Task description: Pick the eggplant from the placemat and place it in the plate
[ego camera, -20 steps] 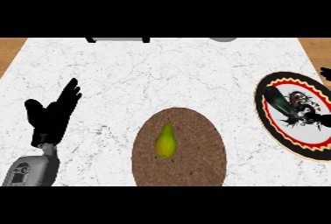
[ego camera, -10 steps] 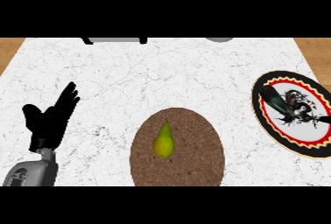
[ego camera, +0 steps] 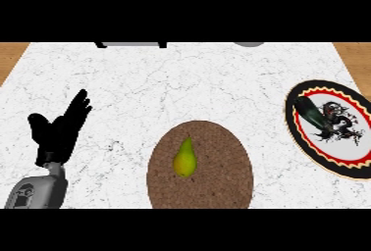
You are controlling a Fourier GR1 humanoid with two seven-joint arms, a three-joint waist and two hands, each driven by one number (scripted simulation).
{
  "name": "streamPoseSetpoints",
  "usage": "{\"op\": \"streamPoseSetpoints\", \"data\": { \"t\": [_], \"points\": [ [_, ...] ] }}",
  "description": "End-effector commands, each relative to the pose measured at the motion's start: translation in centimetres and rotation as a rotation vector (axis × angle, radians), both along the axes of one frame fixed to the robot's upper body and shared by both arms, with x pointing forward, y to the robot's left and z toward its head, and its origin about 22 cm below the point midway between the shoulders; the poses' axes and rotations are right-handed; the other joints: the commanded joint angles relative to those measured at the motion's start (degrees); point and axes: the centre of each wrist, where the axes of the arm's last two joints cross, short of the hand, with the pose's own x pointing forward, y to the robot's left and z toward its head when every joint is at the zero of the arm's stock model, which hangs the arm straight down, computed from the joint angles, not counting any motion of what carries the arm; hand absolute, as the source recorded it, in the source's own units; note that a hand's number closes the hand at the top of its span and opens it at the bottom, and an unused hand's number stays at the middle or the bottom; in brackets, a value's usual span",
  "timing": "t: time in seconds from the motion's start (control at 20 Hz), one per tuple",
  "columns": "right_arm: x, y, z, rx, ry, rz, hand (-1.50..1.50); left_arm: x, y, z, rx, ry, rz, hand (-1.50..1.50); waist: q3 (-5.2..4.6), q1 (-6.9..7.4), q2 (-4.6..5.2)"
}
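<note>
The white marble-patterned counter [ego camera: 181, 83] carries the two places the task names, set well apart: a brown oval woven placemat [ego camera: 217, 188] near the robot's edge at the middle, and a round plate [ego camera: 299, 135] with a black-and-red rim and a dark figure painted on its white centre, off to the right. The eggplant [ego camera: 185, 158], which shows here as a dark, glossy, long thing, lies on the plate, at its left side, and a small yellow-green pear lies on the placemat, a little left of the mat's centre. Its long axis runs almost straight along the near-to-far line of the counter. The narrow tip points away from the robot and the fat, rounded end lies toward it, so, by my reading, a hand coming from the near edge would meet the bulb first and could close across the short width. The black left hand [ego camera: 62, 130] stands at the view's left on its grey forearm, fingers straight and spread upward, holding nothing and well apart from the mat; it seems to be resting there, clear of the work. The right hand does not show in this view, though the plate's place on the right suggests that it is the likelier one to have done the carry.
</note>
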Motion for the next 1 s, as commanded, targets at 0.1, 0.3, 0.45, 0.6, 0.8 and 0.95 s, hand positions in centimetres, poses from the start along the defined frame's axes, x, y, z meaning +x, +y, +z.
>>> {"op": "streamPoseSetpoints", "data": {
  "t": [0.1, 0.3, 0.45, 0.6, 0.8, 0.95],
  "points": [
    [-2.0, -3.3, -1.2, 0.042, -0.044, -0.007, -1.50, -0.5, -1.1, 1.3, 0.004, -0.013, 0.006, 0.00, 0.14, 1.08, 0.28],
    [-2.2, -4.3, 0.5, 0.019, -0.041, -0.007, -1.50, -0.2, -0.3, -0.1, 0.009, 0.002, -0.009, 0.00, 0.06, 0.47, 0.18],
    [-3.5, -5.5, 0.0, 0.011, -0.030, -0.036, -1.50, 0.1, -1.2, 0.8, 0.008, -0.011, -0.013, 0.00, 0.15, 0.89, 0.33],
    [-4.5, -6.2, -0.1, -0.006, -0.037, -0.047, -1.50, 0.1, -1.6, -0.4, -0.002, -0.014, -0.011, 0.00, 0.19, 0.96, 0.44],
    [-4.1, -6.1, -0.1, -0.060, -0.009, -0.069, -1.50, 0.4, -0.6, 0.3, -0.003, -0.016, -0.014, 0.00, 0.17, 1.04, 0.45],
    [-5.8, -7.2, 0.1, -0.075, 0.037, -0.064, -1.50, 0.1, -0.3, 1.1, 0.005, -0.008, -0.005, 0.00, 0.18, 0.91, 0.30]
  ]
}}
